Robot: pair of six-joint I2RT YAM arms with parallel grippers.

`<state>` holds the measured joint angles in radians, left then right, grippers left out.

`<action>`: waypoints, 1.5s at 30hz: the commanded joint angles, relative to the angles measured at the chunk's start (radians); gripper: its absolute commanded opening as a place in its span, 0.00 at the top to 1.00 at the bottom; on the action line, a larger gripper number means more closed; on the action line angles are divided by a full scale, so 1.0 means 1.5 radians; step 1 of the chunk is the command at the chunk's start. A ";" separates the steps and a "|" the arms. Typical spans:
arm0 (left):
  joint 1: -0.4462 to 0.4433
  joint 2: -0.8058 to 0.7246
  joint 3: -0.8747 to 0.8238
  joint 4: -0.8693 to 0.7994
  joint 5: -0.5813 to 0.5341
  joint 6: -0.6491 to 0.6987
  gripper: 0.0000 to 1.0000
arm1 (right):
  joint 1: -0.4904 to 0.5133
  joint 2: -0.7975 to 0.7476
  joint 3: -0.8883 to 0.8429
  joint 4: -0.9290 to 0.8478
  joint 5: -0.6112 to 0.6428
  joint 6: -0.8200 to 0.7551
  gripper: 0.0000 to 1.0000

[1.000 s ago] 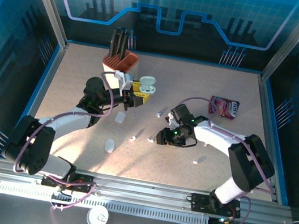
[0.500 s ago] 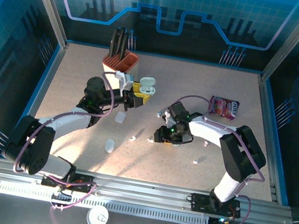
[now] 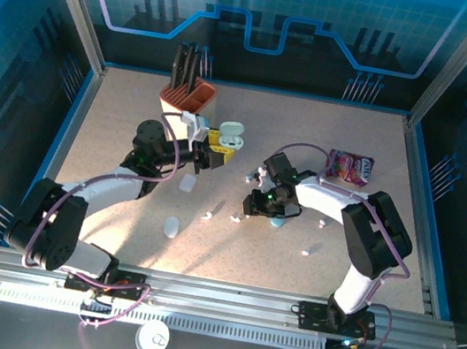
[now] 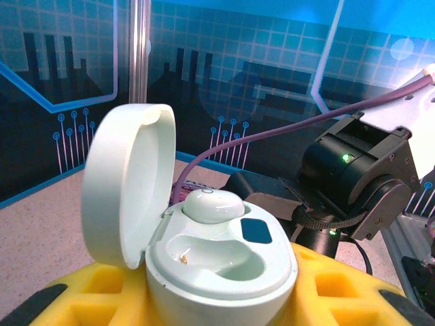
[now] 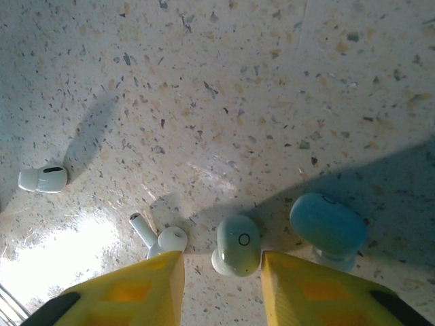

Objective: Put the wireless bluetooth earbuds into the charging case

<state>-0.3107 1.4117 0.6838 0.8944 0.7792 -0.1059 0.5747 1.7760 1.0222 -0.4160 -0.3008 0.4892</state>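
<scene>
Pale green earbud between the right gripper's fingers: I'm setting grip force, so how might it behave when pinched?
Likely to roll or squirt sideways: the earbud is smooth, rounded and glossy. Probably light, since it is tiny beside the right gripper. It looks like hard plastic, so it shouldn't deform.
</scene>
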 commanded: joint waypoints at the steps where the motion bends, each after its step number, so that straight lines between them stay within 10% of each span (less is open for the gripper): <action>1: -0.004 0.013 0.018 0.016 0.018 -0.010 0.65 | -0.007 0.022 0.016 0.002 -0.013 -0.007 0.65; 22: -0.009 0.022 0.013 0.030 0.021 -0.012 0.65 | -0.006 0.037 0.037 -0.023 0.021 -0.006 0.81; 45: -0.051 0.075 0.022 0.014 -0.115 0.069 0.65 | -0.001 -0.253 0.154 -0.194 0.159 -0.057 0.80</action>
<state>-0.3717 1.5074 0.6853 0.9012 0.6609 -0.0475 0.5747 1.4277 1.1778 -0.6228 -0.0998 0.4461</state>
